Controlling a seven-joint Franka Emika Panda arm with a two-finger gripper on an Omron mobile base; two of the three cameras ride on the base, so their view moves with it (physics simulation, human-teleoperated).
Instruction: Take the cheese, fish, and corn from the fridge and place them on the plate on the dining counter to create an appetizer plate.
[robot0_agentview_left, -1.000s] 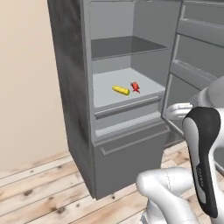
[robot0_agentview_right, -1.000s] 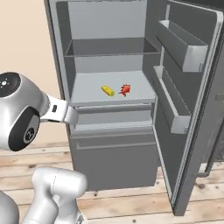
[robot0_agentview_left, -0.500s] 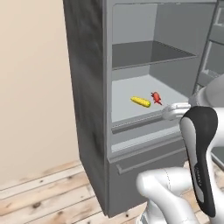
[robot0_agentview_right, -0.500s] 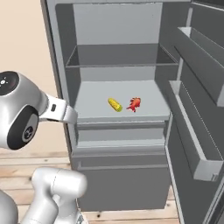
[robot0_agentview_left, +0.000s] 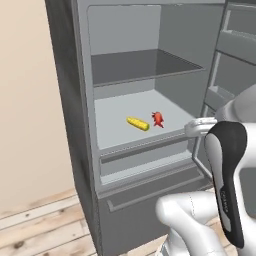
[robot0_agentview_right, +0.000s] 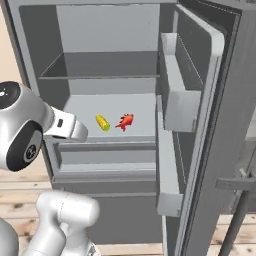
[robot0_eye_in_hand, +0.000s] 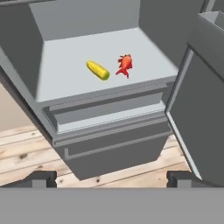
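Hand view — corn (robot0_eye_in_hand: 98, 70) beside fish (robot0_eye_in_hand: 124, 64), fridge (robot0_eye_in_hand: 65, 74) shelf.

Fridge (robot0_agentview_right: 210, 150): standing open.
Corn (robot0_agentview_right: 102, 122): lying on shelf.
Fish (robot0_agentview_right: 125, 121): lying just beside corn.

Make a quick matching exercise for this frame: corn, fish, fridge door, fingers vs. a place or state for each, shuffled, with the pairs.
Column 1:
1. corn
2. fish
3. fridge door
4. fingers

Column 2:
A. swung open, racks on its inner side
B. spread wide, holding nothing
C. red-orange, lying on the fridge shelf
D. yellow, lying on the same shelf beside the red-orange item

Pairs: 1-D, 2-C, 3-A, 4-B
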